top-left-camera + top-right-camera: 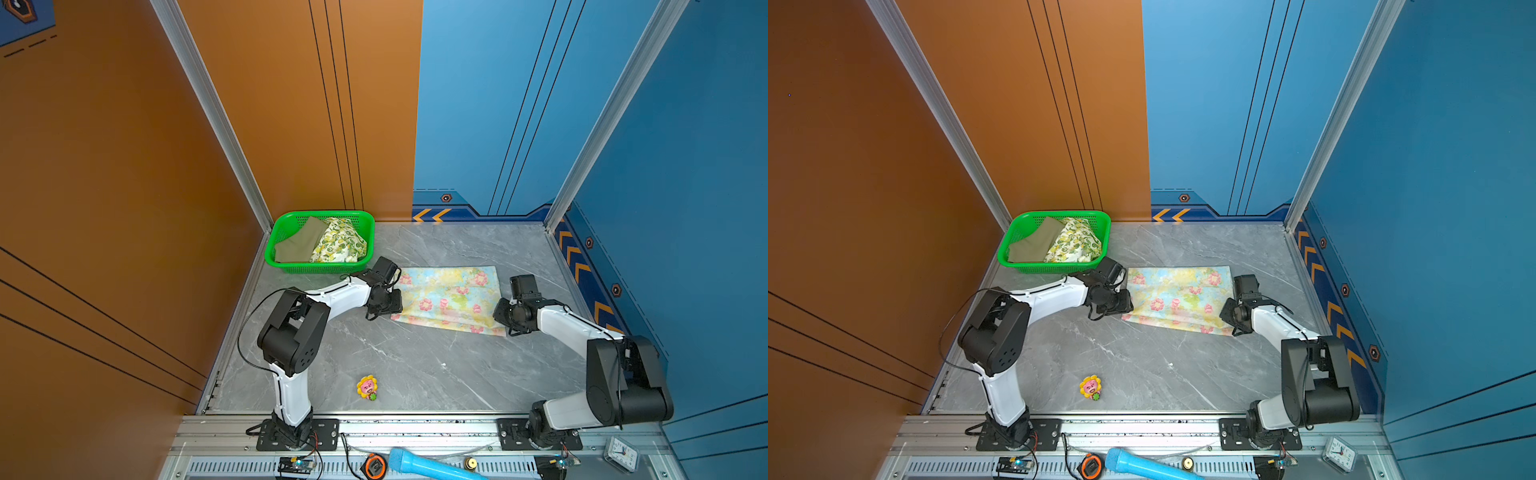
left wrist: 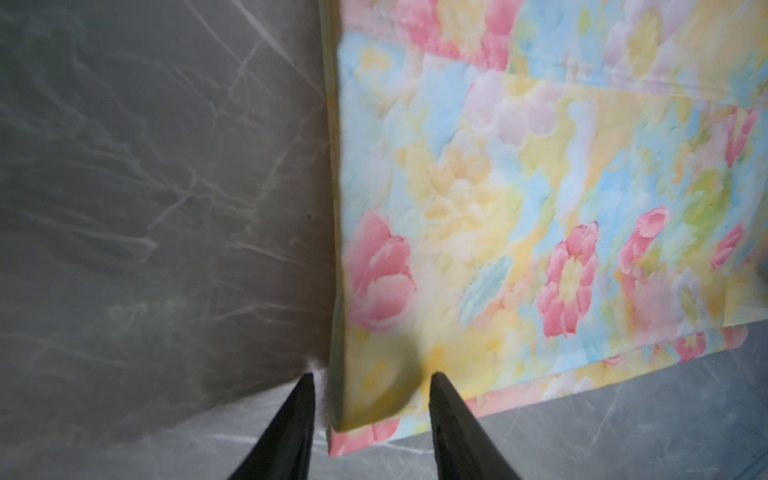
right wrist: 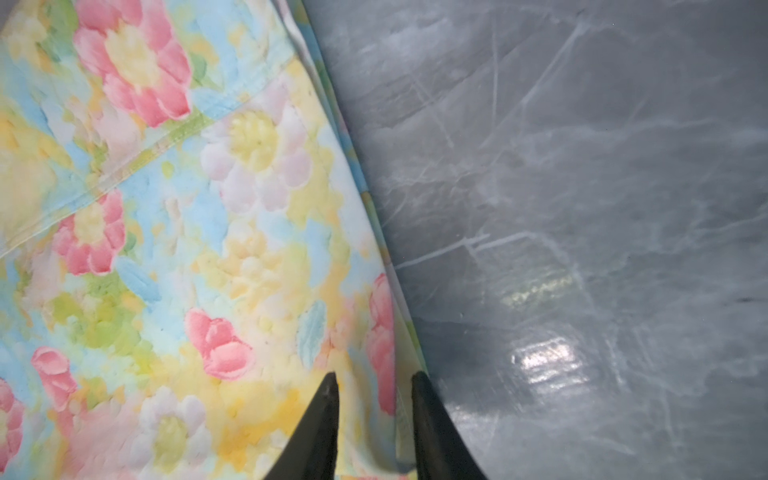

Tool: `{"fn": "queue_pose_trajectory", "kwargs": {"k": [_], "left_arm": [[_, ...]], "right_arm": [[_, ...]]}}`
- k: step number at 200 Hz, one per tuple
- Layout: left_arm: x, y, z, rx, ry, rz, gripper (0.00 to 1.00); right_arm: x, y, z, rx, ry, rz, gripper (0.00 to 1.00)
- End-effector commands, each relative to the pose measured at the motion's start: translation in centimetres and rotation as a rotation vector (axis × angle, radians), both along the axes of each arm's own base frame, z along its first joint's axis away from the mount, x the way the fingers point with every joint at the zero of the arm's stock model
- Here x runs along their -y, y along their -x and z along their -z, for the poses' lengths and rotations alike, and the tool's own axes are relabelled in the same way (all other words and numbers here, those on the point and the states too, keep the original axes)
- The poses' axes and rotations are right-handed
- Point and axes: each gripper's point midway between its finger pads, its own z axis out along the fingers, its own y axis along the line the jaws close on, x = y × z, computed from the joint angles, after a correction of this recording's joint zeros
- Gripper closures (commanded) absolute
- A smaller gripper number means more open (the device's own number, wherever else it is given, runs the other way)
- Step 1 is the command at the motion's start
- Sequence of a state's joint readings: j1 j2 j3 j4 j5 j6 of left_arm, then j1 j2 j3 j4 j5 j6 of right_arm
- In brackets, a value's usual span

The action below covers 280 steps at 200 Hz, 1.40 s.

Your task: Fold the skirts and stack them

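Note:
The pastel blue-yellow skirt with pink flowers lies folded flat on the grey marble table, right of the middle. My left gripper is at its left near corner. Its fingers stand apart around the raised corner of the cloth, with a gap beside it. My right gripper sits at the right edge, its fingers narrower, with a bunched fold of the skirt between them. The olive green skirt and the lemon-print skirt lie in the green basket.
The basket stands in the back left corner, just behind my left wrist. A small flower toy lies near the table's front edge. Walls close off the left, back and right. A blue cylinder, a tape measure and a clock rest on the front rail.

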<state>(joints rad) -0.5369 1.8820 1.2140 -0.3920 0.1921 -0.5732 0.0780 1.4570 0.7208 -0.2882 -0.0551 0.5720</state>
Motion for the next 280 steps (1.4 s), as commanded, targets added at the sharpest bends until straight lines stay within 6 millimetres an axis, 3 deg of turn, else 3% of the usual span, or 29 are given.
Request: {"fn": "queue_pose_trajectory", "kwargs": {"k": [1, 51, 99, 124, 149, 194, 242, 280], "left_arm": [[0.7, -0.8, -0.5, 0.01, 0.026, 0.004, 0.54], [0.4, -1.8, -1.1, 0.028, 0.035, -0.006, 0.54], [1.0, -1.8, -0.9, 0.019, 0.047, 0.004, 0.64], [1.0, -1.6, -0.5, 0.011, 0.045, 0.004, 0.79], [1.0, -1.8, -1.0, 0.02, 0.05, 0.0, 1.0], [1.1, -2.5, -3.2, 0.055, 0.078, 0.001, 1.0], [0.7, -2.6, -6.4, 0.112, 0.105, -0.003, 1.0], [0.6, -1.4, -6.6, 0.108, 0.11, 0.01, 1.0]], "right_arm": [[-0.2, 0.0, 0.7, -0.005, -0.012, -0.015, 0.7], [-0.1, 0.0, 0.6, -0.003, -0.007, -0.016, 0.7], [-0.2, -0.1, 1.0, -0.007, -0.012, -0.018, 0.72], [-0.2, -0.2, 0.9, -0.004, -0.009, -0.022, 0.76], [-0.2, -0.4, 0.5, 0.01, -0.007, -0.025, 0.87], [0.0, -1.2, -1.6, 0.054, 0.005, -0.027, 1.0], [0.6, -0.9, -5.3, 0.102, 0.038, -0.017, 1.0], [0.9, 0.8, -6.2, 0.102, 0.041, -0.003, 1.0]]}}
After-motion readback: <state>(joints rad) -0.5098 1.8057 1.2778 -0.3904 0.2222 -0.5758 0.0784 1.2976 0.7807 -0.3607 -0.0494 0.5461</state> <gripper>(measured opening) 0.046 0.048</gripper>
